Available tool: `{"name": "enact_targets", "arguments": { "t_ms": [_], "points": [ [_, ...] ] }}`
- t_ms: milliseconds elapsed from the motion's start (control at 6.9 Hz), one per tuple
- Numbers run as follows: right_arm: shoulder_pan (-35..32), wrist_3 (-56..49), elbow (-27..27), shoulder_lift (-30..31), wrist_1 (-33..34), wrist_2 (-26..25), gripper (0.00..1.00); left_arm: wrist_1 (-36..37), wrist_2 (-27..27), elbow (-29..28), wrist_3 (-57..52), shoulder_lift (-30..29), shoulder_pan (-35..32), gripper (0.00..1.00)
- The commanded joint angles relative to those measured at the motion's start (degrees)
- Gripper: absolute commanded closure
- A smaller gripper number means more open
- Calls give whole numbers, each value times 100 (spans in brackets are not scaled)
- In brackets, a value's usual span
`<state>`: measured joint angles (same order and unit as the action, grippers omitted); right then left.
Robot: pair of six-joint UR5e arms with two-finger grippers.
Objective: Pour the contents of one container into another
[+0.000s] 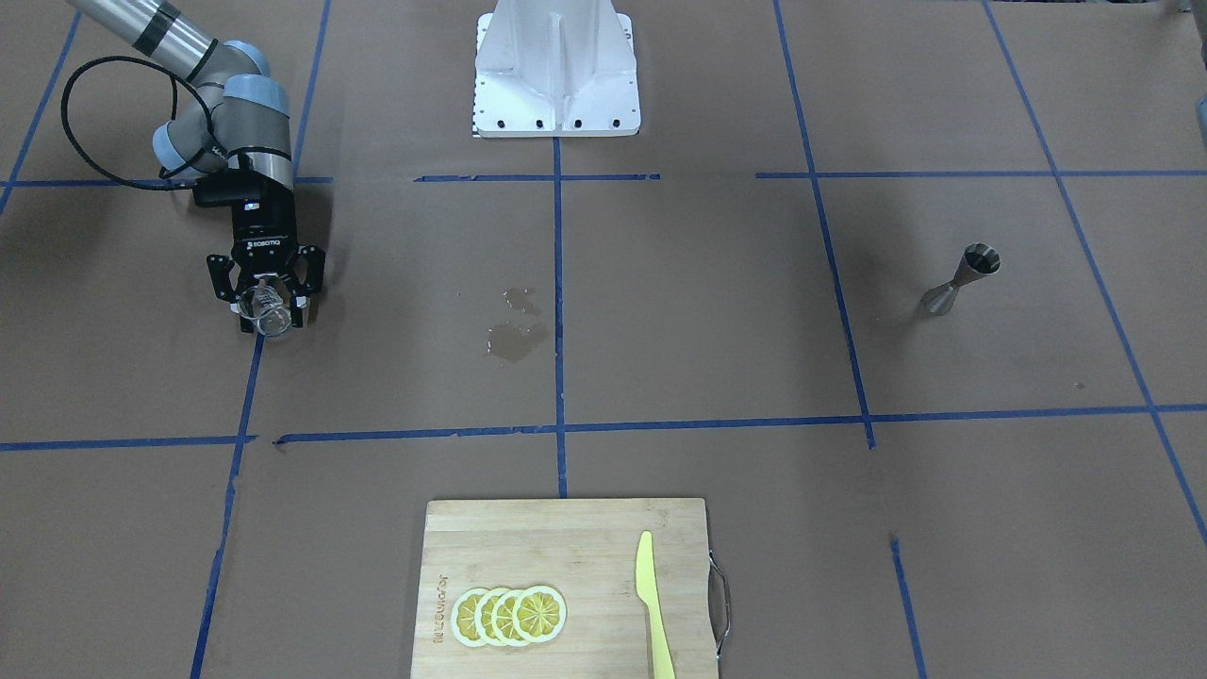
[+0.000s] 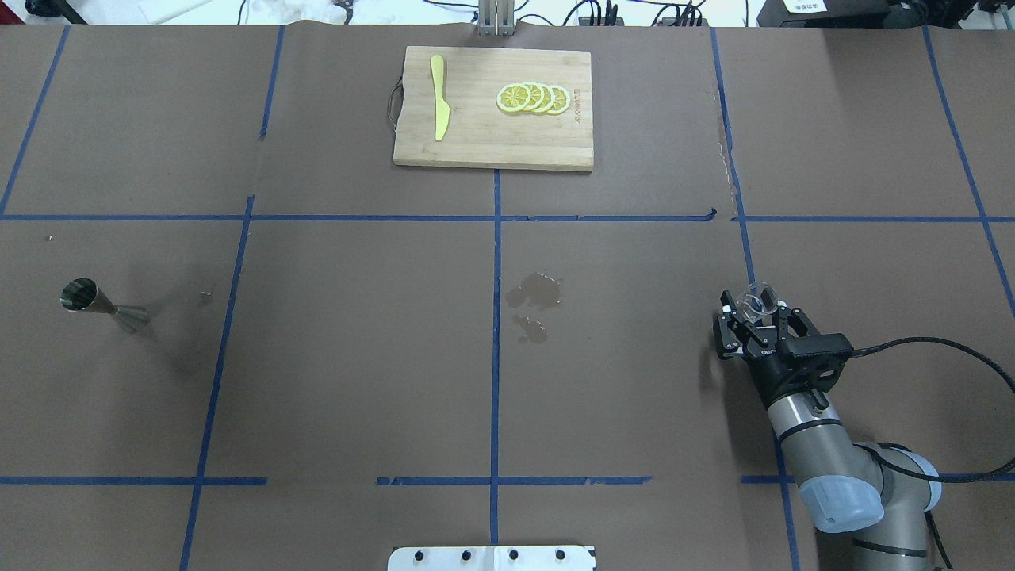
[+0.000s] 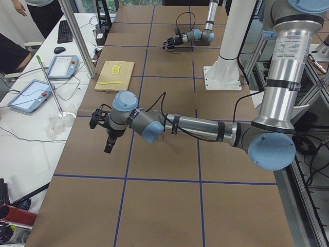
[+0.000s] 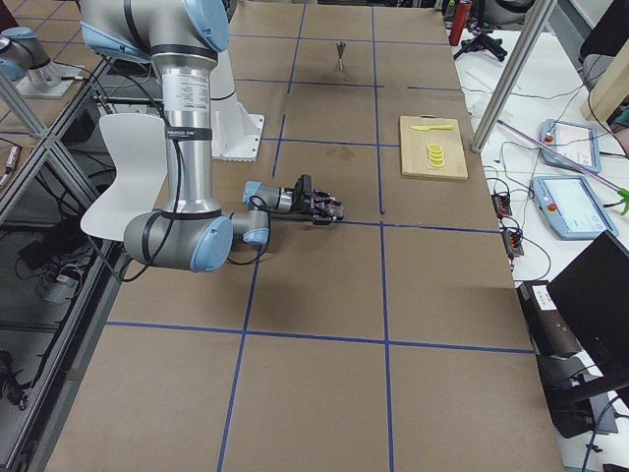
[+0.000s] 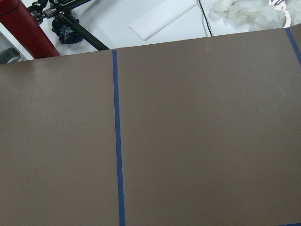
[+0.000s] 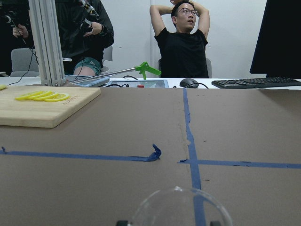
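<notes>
- Right gripper (image 2: pixel 753 316): clasped glass cup (image 2: pixel 757 300), lower right, overhead view.
- Jigger (image 2: pixel 101 302): stood far left; level carry across judged essential.
- Left gripper (image 3: pixel 98 118): fingers open, empty.

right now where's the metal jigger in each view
Front-facing: jigger on the right side.
Overhead: jigger far left.
Exterior left: not visible.
Exterior right: jigger top centre.
Left wrist: not in it.
Right wrist: not in it.
Landmark: cutting board, seen in all but left wrist.
</notes>
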<state>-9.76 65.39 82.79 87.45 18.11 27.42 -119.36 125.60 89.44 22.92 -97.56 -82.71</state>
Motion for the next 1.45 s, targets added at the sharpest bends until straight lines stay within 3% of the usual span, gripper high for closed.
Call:
{"name": "enact_targets", "arguments": {
  "t_ms": [0,870,1305],
  "points": [
    [1,0,9,0,-1,0,0,0,0,11,2,0,0,0],
    [211,-18,114,184,-421,9,0,0,-9,12,2,0,0,0],
    [509,-26,834,886,-458,-9,0,0,0,12,-7,0,0,0]
  ]
}}
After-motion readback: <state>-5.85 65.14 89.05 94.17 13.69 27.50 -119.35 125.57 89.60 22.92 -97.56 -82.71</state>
